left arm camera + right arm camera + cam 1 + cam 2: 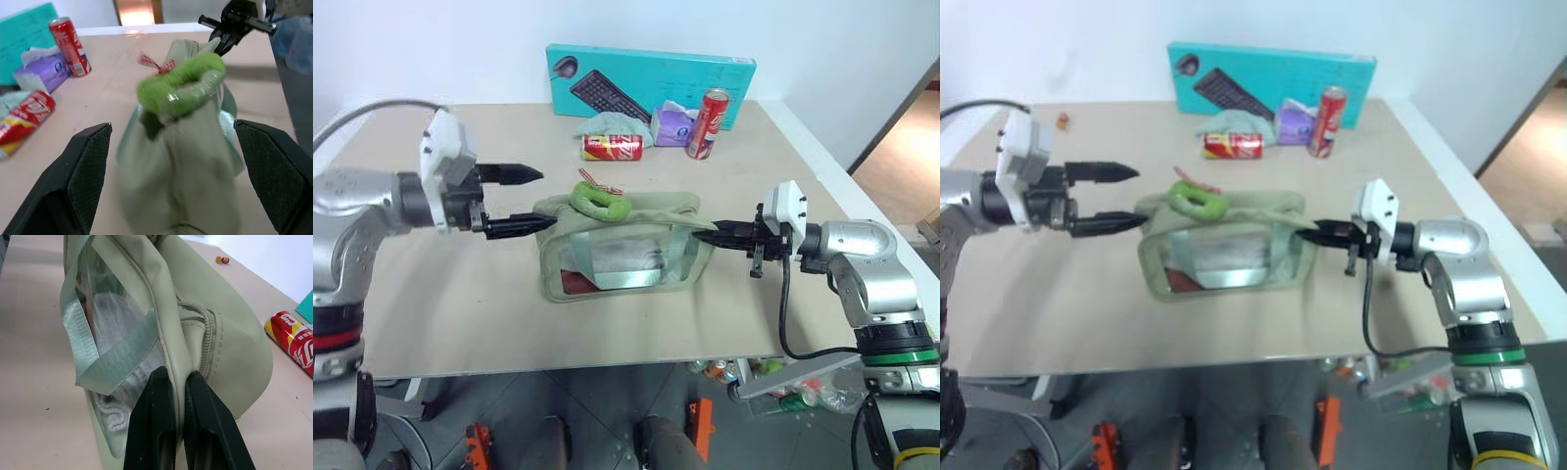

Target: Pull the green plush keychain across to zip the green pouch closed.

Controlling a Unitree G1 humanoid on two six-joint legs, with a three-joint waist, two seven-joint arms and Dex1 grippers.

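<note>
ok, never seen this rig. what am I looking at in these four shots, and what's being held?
It's a humanoid robot with two arms, each ending in a two-finger gripper. Two shots come from its head, looking down over a table; the other two come from cameras on its wrists, looking along the fingers.

On the table: a green pouch with a green plush keychain on top. Behind it stand a teal keyboard box, two red cans, one upright and one lying, a purple tissue pack and a rag.

The right gripper is shut on the pouch's end. The left gripper is open, holding nothing.
</note>
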